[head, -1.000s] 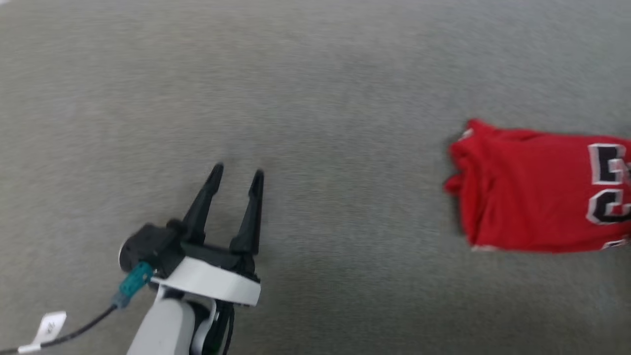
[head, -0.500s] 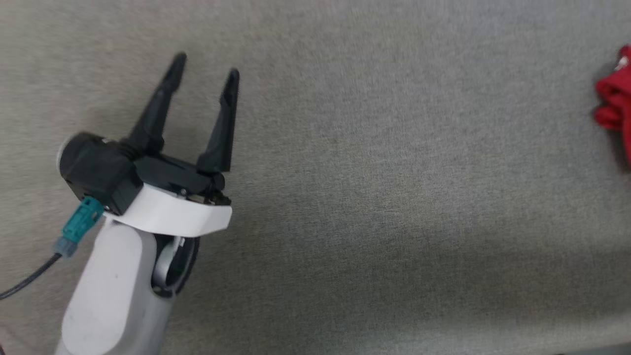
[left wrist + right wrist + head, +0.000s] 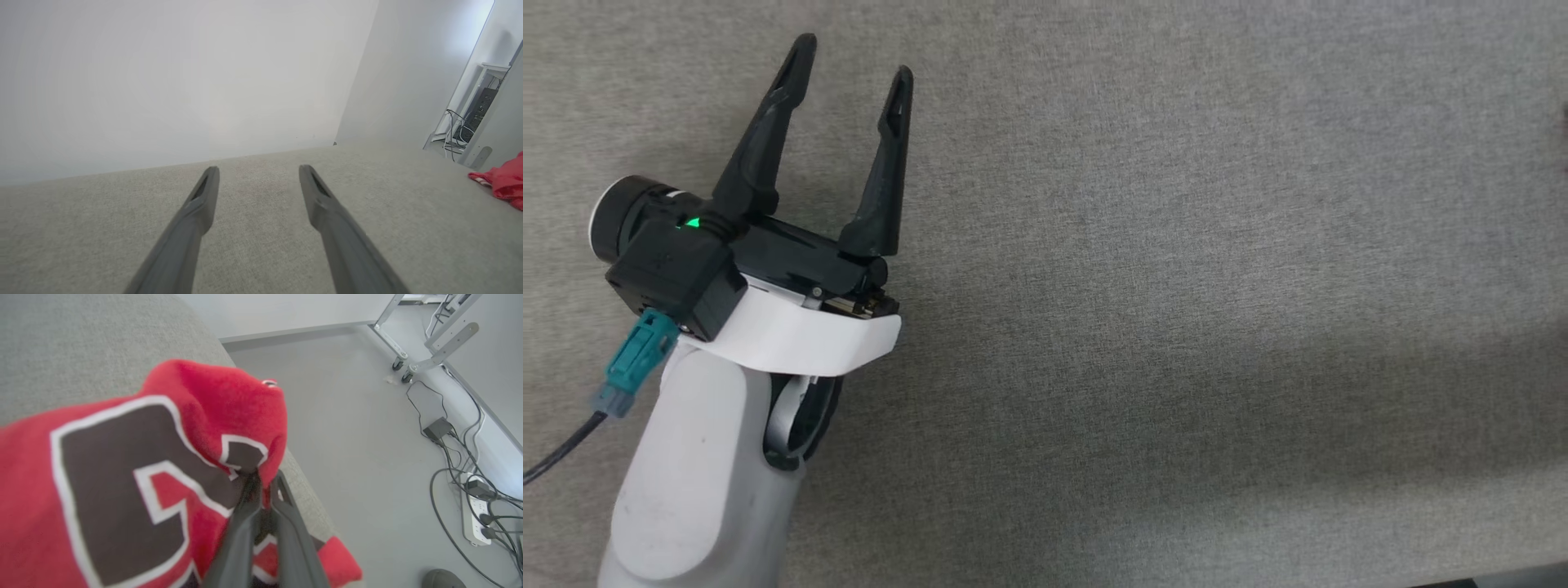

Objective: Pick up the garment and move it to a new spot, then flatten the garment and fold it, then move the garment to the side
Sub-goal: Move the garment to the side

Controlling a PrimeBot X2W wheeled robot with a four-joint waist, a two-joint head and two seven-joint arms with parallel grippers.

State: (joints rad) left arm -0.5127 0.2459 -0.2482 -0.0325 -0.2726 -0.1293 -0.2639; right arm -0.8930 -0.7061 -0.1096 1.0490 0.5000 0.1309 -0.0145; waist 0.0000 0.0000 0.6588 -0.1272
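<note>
Grey fabric surface [image 3: 1176, 245] | left end effector [image 3: 854, 57] spread, empty | right end effector [image 3: 265, 477] pinching garment [image 3: 204, 400]

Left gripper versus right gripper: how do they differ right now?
The left gripper has its fingers spread and empty; the right gripper has its fingers shut on red fabric of the garment. The left gripper is over bare grey surface; the right gripper is by that surface's edge, with the floor beyond. Both have long dark fingers.

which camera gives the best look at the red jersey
Right wrist view: the jersey is close up, black print clear, with the right pincer shut on a fold. The left wrist view catches a red corner of it at the right edge.
</note>
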